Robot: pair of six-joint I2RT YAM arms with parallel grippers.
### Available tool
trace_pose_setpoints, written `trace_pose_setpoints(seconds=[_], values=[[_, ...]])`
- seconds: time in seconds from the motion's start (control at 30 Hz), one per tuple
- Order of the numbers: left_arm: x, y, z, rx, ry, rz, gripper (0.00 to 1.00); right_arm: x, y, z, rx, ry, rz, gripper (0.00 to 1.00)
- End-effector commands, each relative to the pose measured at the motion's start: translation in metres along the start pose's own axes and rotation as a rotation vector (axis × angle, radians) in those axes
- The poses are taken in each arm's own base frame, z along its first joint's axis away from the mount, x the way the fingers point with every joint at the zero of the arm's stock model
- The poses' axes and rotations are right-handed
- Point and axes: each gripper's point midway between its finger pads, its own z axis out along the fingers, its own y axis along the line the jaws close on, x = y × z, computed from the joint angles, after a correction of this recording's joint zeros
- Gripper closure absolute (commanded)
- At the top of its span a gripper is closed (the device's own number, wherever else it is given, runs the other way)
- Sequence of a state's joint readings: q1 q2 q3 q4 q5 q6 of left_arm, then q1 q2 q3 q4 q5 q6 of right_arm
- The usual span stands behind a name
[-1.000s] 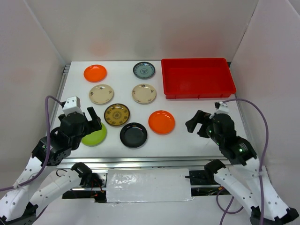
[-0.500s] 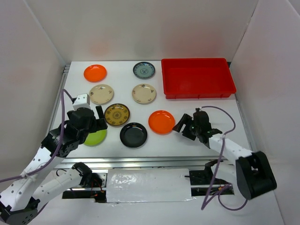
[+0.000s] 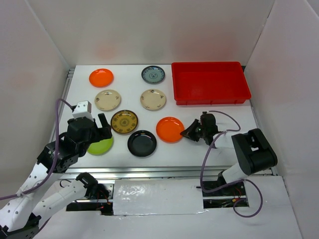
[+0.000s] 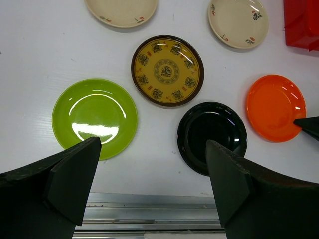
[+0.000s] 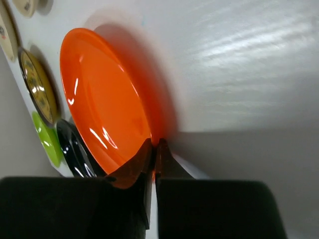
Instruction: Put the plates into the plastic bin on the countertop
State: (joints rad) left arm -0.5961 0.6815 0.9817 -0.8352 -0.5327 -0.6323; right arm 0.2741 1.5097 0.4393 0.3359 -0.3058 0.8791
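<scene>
Plates, we reckon, are light, stiff, slick: right end effector point(image 3: 188, 132) pinches an orange plate point(image 3: 170, 129) by its rim; left end effector point(image 4: 152, 169) gapes.

no text can be read; the marks on the brown-gold plate point(image 4: 167, 70) are too small to make out.

Near orange plate point(image 3: 170, 129) rim-pinched, other plates point(image 3: 142, 143) flat beside red bin point(image 3: 209, 84).
</scene>
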Motion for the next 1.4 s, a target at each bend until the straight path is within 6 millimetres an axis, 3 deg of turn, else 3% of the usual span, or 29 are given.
trace_pose_setpoints(seconds=[0.0,0.1,0.17,0.2,0.23,0.27,0.33,0.37,0.4,0.43,0.47,0.5,0.53,0.57,0.6,0.63,0.67,0.7,0.73,0.8,0.9,1.0,1.07,1.17,1.33,1.37], values=[[-0.007,-0.007,0.0,0.03,-0.024,-0.001,0.01,-0.003,-0.001,-0.005,-0.022,-0.058,0.063,1.0],[-0.008,-0.007,0.001,0.033,-0.025,0.0,0.01,-0.013,0.015,-0.034,-0.037,-0.169,0.077,1.0],[-0.008,-0.008,0.0,0.038,-0.027,-0.002,0.01,-0.039,0.056,-0.07,-0.096,-0.327,0.035,1.0],[-0.008,-0.007,0.0,0.032,-0.029,-0.002,0.01,-0.038,0.049,-0.081,-0.036,-0.332,0.03,1.0],[-0.008,-0.007,0.0,0.033,-0.028,-0.003,0.01,-0.044,0.061,-0.094,-0.051,-0.356,0.02,1.0],[-0.008,-0.007,0.0,0.033,-0.028,-0.005,0.01,-0.068,0.091,-0.122,-0.118,-0.438,0.008,1.0],[-0.009,-0.006,0.0,0.029,-0.032,-0.006,0.01,-0.082,0.092,-0.138,-0.069,-0.457,-0.023,1.0],[-0.009,-0.006,0.0,0.028,-0.031,-0.007,0.01,-0.109,0.104,-0.154,-0.059,-0.51,-0.016,1.0],[-0.008,-0.005,0.0,0.026,-0.03,-0.009,0.01,-0.121,0.107,-0.158,-0.044,-0.524,-0.039,1.0],[-0.008,-0.005,0.0,0.023,-0.029,-0.007,0.01,-0.151,0.112,-0.157,-0.009,-0.547,-0.03,1.0],[-0.008,-0.005,0.0,0.019,-0.031,-0.009,0.01,-0.167,0.111,-0.154,0.022,-0.543,-0.036,1.0],[-0.008,-0.004,0.001,0.015,-0.031,-0.009,0.01,-0.178,0.098,-0.128,0.082,-0.481,-0.014,1.0],[-0.008,-0.004,0.001,0.013,-0.03,-0.012,0.01,-0.205,0.117,-0.134,0.057,-0.512,-0.021,1.0],[-0.008,-0.004,0.001,0.009,-0.026,-0.009,0.01,-0.227,0.112,-0.131,0.069,-0.526,-0.006,1.0],[-0.007,-0.003,0.002,0.001,-0.027,-0.01,0.01,-0.246,0.118,-0.111,0.047,-0.486,-0.008,1.0],[-0.008,-0.003,0.002,0.002,-0.026,-0.01,0.01,-0.255,0.122,-0.104,0.043,-0.478,-0.007,1.0],[-0.007,-0.003,0.004,-0.002,-0.025,-0.005,0.01,-0.276,0.113,-0.103,0.06,-0.497,0.001,1.0],[-0.008,-0.003,0.005,-0.008,-0.028,-0.007,0.01,-0.284,0.097,-0.079,0.107,-0.466,0.015,1.0],[-0.007,-0.002,0.006,-0.018,-0.022,-0.008,0.01,-0.303,0.108,-0.081,0.109,-0.495,-0.017,1.0],[-0.004,0.002,0.009,-0.055,-0.005,-0.005,0.01,-0.327,0.102,-0.056,0.154,-0.492,-0.031,1.0],[-0.001,-0.003,0.012,-0.034,0.011,0.016,0.01,-0.335,0.08,-0.018,0.198,-0.416,-0.017,1.0],[0.003,-0.011,0.017,-0.007,0.035,0.041,0.01,-0.342,0.066,0.008,0.19,-0.373,-0.002,1.0],[0.006,-0.012,0.02,-0.011,0.051,0.051,0.01,-0.338,0.054,0.028,0.208,-0.329,-0.002,1.0],[0.007,-0.012,0.021,-0.011,0.057,0.054,0.01,-0.339,0.059,0.041,0.203,-0.294,-0.025,0.99],[0.005,-0.014,0.019,0.005,0.048,0.053,0.01,-0.331,0.067,0.064,0.148,-0.248,-0.059,0.81],[0.005,-0.014,0.019,0.008,0.046,0.052,0.01,-0.333,0.075,0.06,0.131,-0.257,-0.066,0.65]])
